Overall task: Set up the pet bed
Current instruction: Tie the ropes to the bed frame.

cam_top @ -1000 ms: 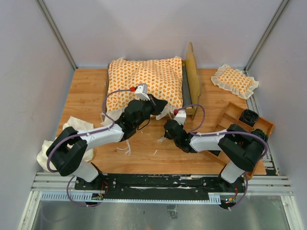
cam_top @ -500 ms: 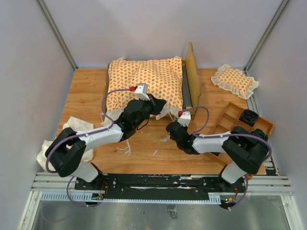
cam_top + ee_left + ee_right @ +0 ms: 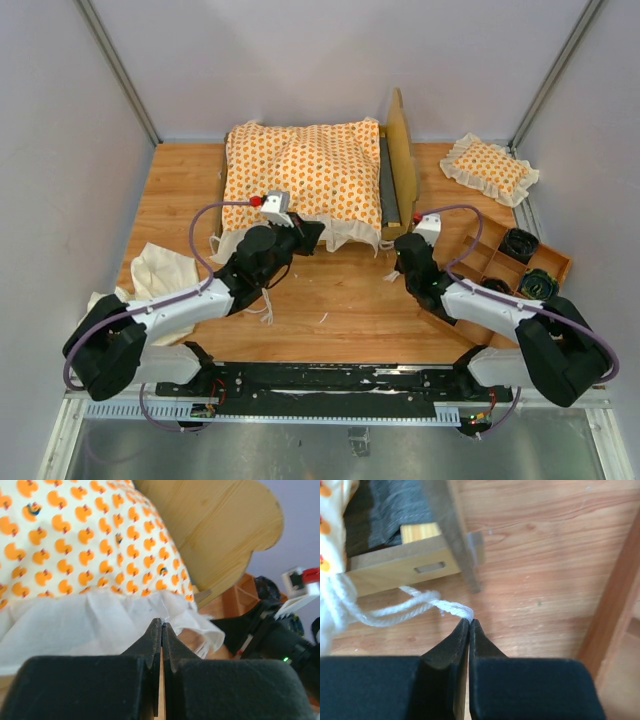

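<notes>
The cushion lay on the bed frame, its ruffle spilling over the near edge; a tie string trailed from its corner along the floor; the right gripper, open a second before, had clamped onto the string's end and swung out to the frame's near right corner; the left gripper, fingers pressed together, had drawn back to the ruffle's edge, though whether it pinched cloth was unclear; tying the string to the frame looked next.
</notes>
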You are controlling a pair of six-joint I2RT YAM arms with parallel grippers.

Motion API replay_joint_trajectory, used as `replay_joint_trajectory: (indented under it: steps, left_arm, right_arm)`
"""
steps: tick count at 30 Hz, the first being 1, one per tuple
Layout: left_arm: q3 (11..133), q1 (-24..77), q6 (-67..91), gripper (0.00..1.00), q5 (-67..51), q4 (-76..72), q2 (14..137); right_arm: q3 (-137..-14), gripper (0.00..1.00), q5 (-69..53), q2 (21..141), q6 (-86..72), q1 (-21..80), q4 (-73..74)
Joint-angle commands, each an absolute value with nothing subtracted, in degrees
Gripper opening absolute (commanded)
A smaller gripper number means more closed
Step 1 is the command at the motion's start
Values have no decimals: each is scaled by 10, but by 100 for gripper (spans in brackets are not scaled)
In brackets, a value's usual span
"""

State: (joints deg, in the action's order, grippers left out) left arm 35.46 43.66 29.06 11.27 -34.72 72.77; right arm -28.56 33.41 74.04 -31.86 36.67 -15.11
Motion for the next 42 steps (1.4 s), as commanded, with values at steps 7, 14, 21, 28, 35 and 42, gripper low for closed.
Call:
replay_joint_trajectory:
  steps: [7,14,21,28,35,42]
  left_arm:
    - [292,430,259,0,206,-239,640]
    - [258,403,321,0,271,-105,564]
    - [233,359,383,0,276,-2,510]
    - [211,345,444,0,263,29,502]
    - [226,279,403,0,255,52,483]
    - [234,236,425,0,173,36,524]
  right_arm:
    - [-290,0,286,687,-213,269,-143]
    - [-293,0,278,679,-208,255,-143]
    - [-292,0,288,642,-196,240,-150]
    - [-300,0,293,649,-192,226,-156]
    - [-307,0,300,642,-192,198,-157]
    - [-310,0,296,653,-202,181,-157]
